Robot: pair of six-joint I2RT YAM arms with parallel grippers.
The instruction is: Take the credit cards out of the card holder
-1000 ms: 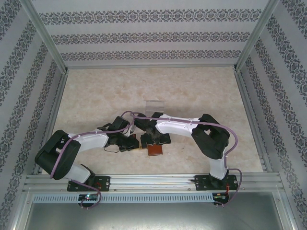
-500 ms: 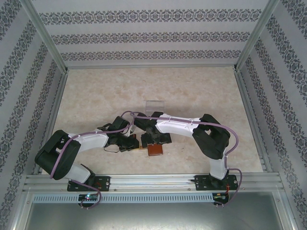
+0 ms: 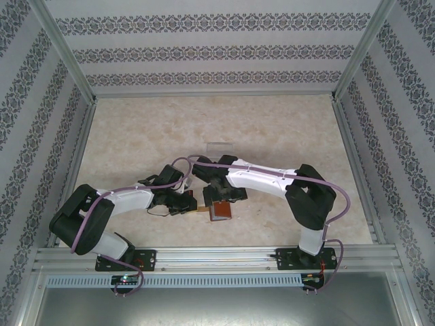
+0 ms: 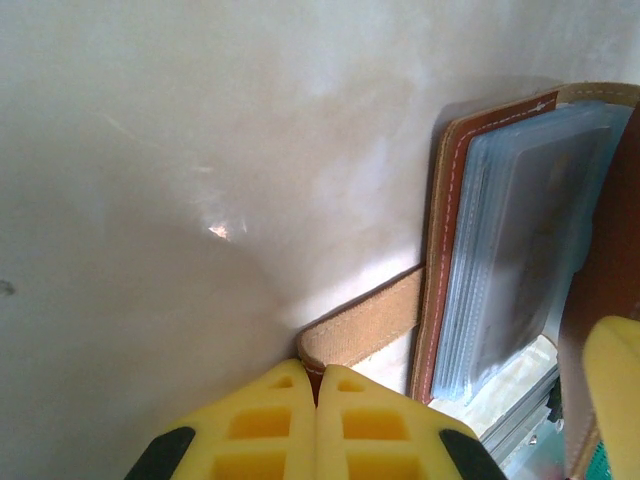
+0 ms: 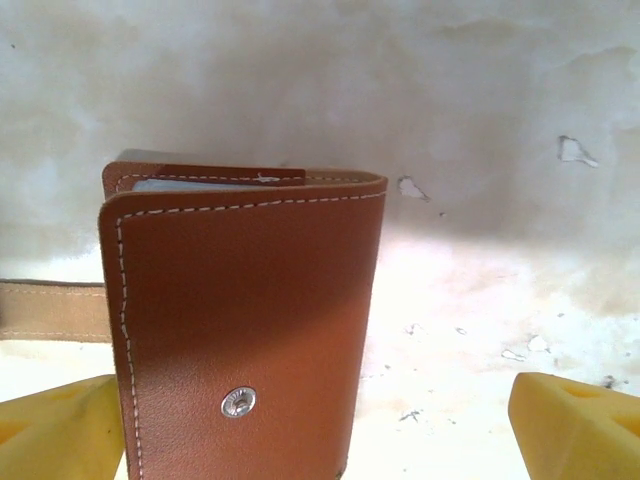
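The card holder (image 3: pixel 221 211) is a reddish-brown leather wallet lying on the table between the two arms. Its grey-blue inner pockets (image 4: pixel 520 240) show in the left wrist view. My left gripper (image 4: pixel 318 372) (image 3: pixel 192 203) is shut on the end of the tan strap tab (image 4: pixel 365 325), just left of the holder. My right gripper (image 5: pixel 315 435) (image 3: pixel 221 195) is open and hangs over the holder's partly open cover (image 5: pixel 240 320). One yellow fingertip (image 5: pixel 60 430) sits on each side of the cover, neither touching it. The credit cards are hidden inside the holder.
A clear plastic box (image 3: pixel 219 145) stands just beyond the right wrist. Patterned walls and metal rails (image 3: pixel 204 257) close in the pale table (image 3: pixel 136 129). Both forearms crowd the near middle.
The right arm has shifted: its elbow swung right and its wrist now covers more of the clear box. The left gripper has not moved, but the card holder's cover has come partly open.
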